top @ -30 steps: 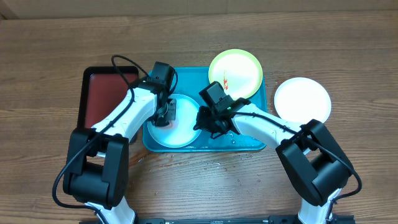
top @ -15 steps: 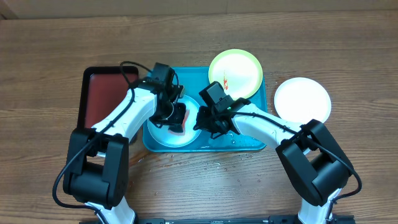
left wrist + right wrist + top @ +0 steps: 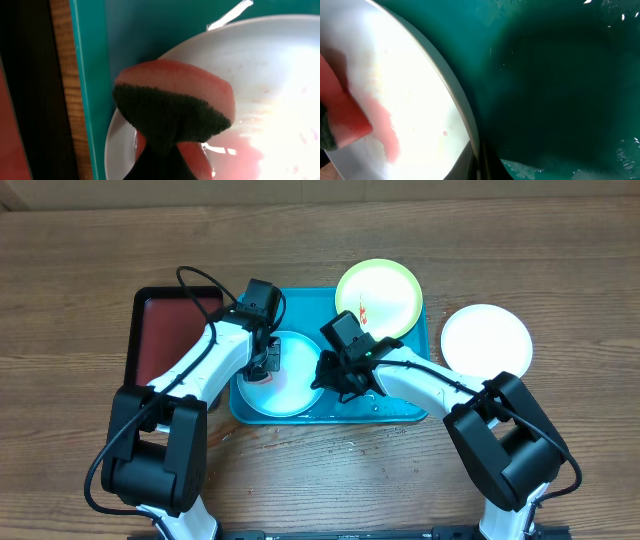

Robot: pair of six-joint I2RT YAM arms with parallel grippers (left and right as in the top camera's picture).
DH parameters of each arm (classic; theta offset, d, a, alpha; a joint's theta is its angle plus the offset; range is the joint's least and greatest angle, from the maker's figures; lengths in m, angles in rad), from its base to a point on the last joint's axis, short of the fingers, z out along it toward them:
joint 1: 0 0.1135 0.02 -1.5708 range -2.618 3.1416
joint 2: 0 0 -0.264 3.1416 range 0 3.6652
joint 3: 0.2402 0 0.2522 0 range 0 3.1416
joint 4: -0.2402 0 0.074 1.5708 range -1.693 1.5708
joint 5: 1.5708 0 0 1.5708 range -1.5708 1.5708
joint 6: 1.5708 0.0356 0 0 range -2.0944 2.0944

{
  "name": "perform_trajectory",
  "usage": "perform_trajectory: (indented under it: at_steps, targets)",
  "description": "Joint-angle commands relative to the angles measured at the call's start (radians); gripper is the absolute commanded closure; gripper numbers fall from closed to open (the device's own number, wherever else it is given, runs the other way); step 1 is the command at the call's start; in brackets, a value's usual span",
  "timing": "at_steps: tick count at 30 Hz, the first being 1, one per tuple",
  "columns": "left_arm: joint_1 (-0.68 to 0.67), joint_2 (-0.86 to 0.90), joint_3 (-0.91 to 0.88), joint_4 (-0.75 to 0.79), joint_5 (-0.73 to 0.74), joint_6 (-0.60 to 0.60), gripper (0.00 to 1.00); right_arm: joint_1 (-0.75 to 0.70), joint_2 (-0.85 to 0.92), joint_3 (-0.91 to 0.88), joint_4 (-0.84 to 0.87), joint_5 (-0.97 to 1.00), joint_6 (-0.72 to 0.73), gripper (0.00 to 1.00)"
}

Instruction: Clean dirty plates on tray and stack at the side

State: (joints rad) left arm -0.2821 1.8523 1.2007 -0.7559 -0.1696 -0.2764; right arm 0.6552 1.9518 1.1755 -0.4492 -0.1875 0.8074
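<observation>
Tray point(image 3: 308, 308) long axis left-right, plate point(image 3: 295, 385) flat inside

The wooden table point(image 3: 90, 260) carries three items directly on its surface. The turquoise tray point(image 3: 308, 304) sits at the centre. A dark red tray point(image 3: 162, 330) with a black rim lies just beside the turquoise tray's left side. A white plate point(image 3: 487, 340) lies flat, just beside its right side.

Brown wood-grain tabletop point(image 3: 560, 240) filling the overhead view, grain running side to side; pale tan strip point(image 3: 300, 188) along far edge, unidentifiable.
</observation>
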Motion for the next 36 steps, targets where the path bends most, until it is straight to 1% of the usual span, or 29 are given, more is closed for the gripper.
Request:
perform_trajectory:
  at_steps: [1, 4, 8, 11, 14, 17, 19, 21, 26, 28, 30, 33, 35, 36]
  targets:
    - [-0.006, -0.004, -0.001, -0.018, 0.053, -0.013, 0.96, 0.000, 0.008, 0.011, -0.005, -0.002, 0.003, 0.96]
    - [-0.006, 0.008, -0.001, -0.033, 0.211, 0.058, 0.96, 0.000, 0.008, 0.011, -0.005, -0.002, 0.003, 0.96]
    - [-0.006, 0.029, -0.001, -0.044, 0.352, 0.115, 0.96, 0.000, 0.008, 0.011, -0.004, -0.002, 0.003, 0.96]
    - [-0.007, 0.032, 0.000, -0.026, 0.386, 0.141, 0.96, 0.000, 0.008, 0.011, -0.001, -0.002, 0.003, 0.96]
    - [-0.006, 0.032, 0.005, 0.026, 0.433, 0.188, 0.96, 0.000, 0.008, 0.011, -0.002, -0.002, 0.003, 0.96]
    - [-0.006, 0.032, 0.005, 0.081, 0.418, 0.198, 0.96, 0.000, 0.008, 0.011, -0.002, -0.001, 0.003, 0.96]
    - [0.000, 0.032, 0.005, 0.084, 0.365, 0.183, 0.96, 0.000, 0.008, 0.011, -0.002, -0.001, 0.003, 0.96]
    - [0.007, 0.032, 0.005, 0.069, 0.252, 0.139, 0.96, 0.000, 0.008, 0.011, -0.002, -0.001, 0.003, 0.96]
    - [0.008, 0.032, 0.005, 0.000, -0.095, -0.034, 0.96, 0.000, 0.008, 0.011, -0.002, -0.001, 0.003, 0.96]
    - [0.008, 0.032, 0.005, -0.018, -0.153, -0.065, 0.96, 0.000, 0.008, 0.011, -0.002, -0.001, 0.003, 0.96]
    - [0.008, 0.032, 0.005, -0.034, -0.150, -0.068, 0.96, 0.000, 0.008, 0.011, -0.002, -0.001, 0.003, 0.96]
    - [0.007, 0.032, 0.005, -0.067, -0.089, -0.063, 0.96, 0.000, 0.008, 0.011, -0.002, -0.002, 0.003, 0.96]
    - [0.006, 0.032, 0.005, -0.085, 0.006, -0.022, 0.96, 0.000, 0.008, 0.011, -0.002, -0.002, 0.003, 0.96]
    - [0.006, 0.032, 0.005, -0.094, 0.099, 0.031, 0.96, 0.000, 0.008, 0.011, -0.002, -0.002, 0.003, 0.96]
